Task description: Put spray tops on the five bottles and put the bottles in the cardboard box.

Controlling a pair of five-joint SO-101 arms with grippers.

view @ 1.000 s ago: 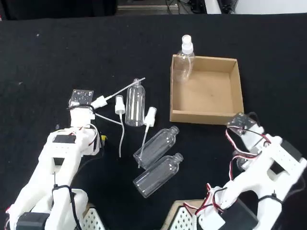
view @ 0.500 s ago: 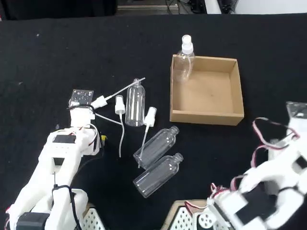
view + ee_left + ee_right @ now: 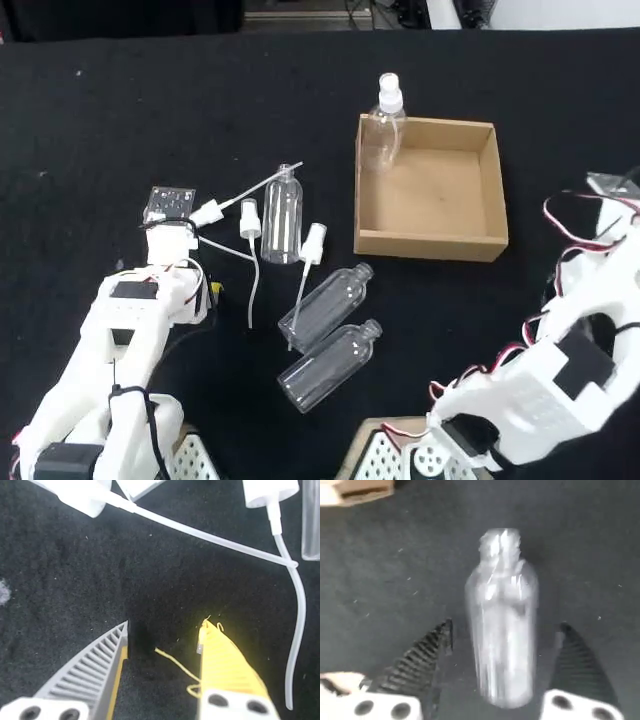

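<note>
Right arm has swung from the box's [image 3: 430,243] front right corner out past its right side. Left arm and all loose parts have not moved.

Bare bottle [image 3: 502,615] lies on the black cloth [image 3: 120,100] near the box, apart from it, between the jaws of the right gripper [image 3: 505,626]. Jaws are spread, one each side of the body. No squeeze yet, and I cannot tell if either touches.

Handling, my guess: clear thin plastic and empty, so very light, smooth and round. It should roll or squirt out if pinched off-centre, and it dents under hard pressure. Best hold is across the mid body, square to its long axis, with a mild squeeze and the neck left free for a top.

- Box: one capped bottle [image 3: 384,130] stands in its far left corner, as far as I can tell. The rest of the floor is bare cardboard.
- Left of the box: a bottle [image 3: 282,215] lies with no top.
- Off the box's front left: two more topless bottles [image 3: 326,300] [image 3: 330,365] lie side by side.
- Four spray tops [image 3: 208,212] [image 3: 249,220] [image 3: 314,243] with long thin dip tubes lie beside the left bottle. The tubes look bendy and easy to snag, so take the tops by the head.
- Left gripper [image 3: 165,626] hangs over bare cloth just short of the tops, farthest from the box. Jaws are apart and hold nothing.

So one of five is done.
</note>
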